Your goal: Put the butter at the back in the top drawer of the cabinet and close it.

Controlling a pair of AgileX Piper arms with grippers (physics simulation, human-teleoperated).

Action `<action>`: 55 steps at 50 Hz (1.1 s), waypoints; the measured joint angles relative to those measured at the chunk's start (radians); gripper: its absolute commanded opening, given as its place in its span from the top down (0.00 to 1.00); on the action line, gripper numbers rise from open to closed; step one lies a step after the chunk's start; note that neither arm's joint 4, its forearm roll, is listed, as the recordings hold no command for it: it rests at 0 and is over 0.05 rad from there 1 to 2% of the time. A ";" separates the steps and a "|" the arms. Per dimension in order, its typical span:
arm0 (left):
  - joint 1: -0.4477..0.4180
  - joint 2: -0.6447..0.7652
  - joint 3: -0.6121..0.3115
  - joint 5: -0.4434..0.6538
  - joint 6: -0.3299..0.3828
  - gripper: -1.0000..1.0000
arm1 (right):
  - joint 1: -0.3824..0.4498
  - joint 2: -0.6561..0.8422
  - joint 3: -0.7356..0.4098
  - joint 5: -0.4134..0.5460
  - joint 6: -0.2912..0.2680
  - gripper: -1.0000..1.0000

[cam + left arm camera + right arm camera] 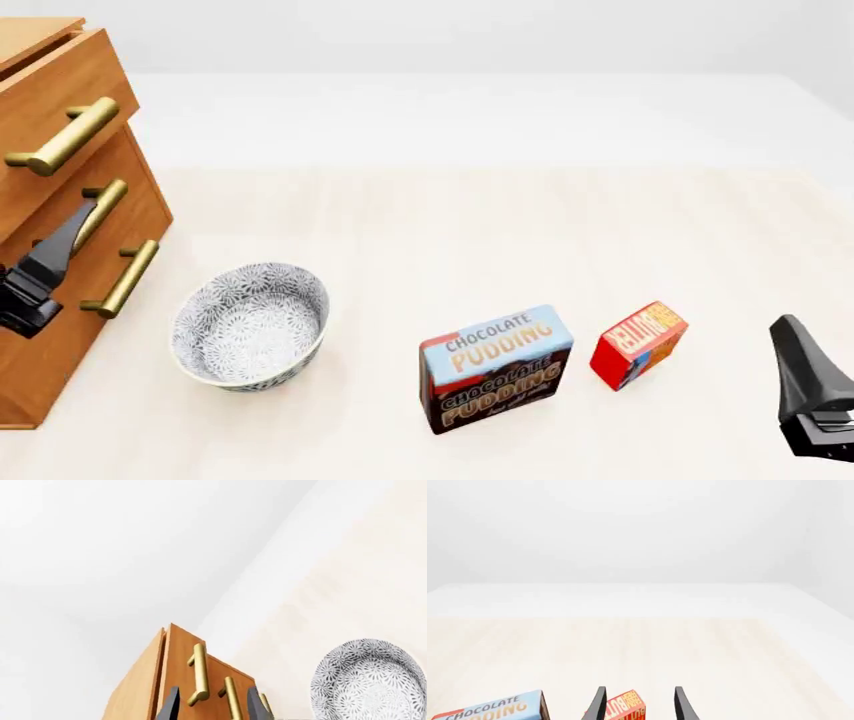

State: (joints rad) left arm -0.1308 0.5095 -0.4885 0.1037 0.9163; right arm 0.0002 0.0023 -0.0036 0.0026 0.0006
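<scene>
The butter point(638, 343), a small red box with an orange-yellow top, lies on the table right of the pudding box. My right gripper point(790, 335) hovers open to its right; in the right wrist view the butter point(627, 709) shows between the open fingers point(599, 705), a little ahead of them. The cabinet point(40, 350) stands at the left. Its top drawer point(67, 100) has its front a little forward of the two lower ones. My left gripper point(78, 225) is open at the middle drawer's brass handle point(230, 697), which shows between its fingers; whether they touch it I cannot tell.
A patterned grey-white bowl point(251, 322) sits just right of the cabinet, close to my left arm. A brown-and-blue Chocolate Pudding box point(494, 368) stands upright between bowl and butter. The bottom drawer's handle point(123, 280) lies below my left gripper.
</scene>
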 measured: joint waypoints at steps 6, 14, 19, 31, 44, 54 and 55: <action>-0.002 0.015 0.001 -0.013 0.035 0.00 | 0.000 0.000 0.000 0.000 0.000 0.00; 0.003 0.033 0.003 -0.034 0.079 0.00 | 0.000 0.000 0.000 0.000 0.000 0.00; 0.008 0.045 0.004 -0.047 0.102 0.00 | 0.000 0.000 0.000 0.000 0.000 0.00; 0.027 0.081 0.006 -0.082 0.142 0.00 | 0.000 0.000 0.000 0.000 0.000 0.00; 0.049 0.137 -0.005 -0.112 0.147 0.00 | 0.000 0.000 0.000 0.000 0.000 0.00; 0.078 0.176 -0.016 -0.131 0.154 0.00 | 0.000 0.000 0.000 0.000 0.000 0.00; 0.082 0.180 -0.017 -0.133 0.156 0.00 | 0.000 0.000 0.000 0.000 0.000 0.00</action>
State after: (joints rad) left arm -0.0490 0.6890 -0.5054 -0.0292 1.0719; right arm 0.0002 0.0023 -0.0036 0.0026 0.0006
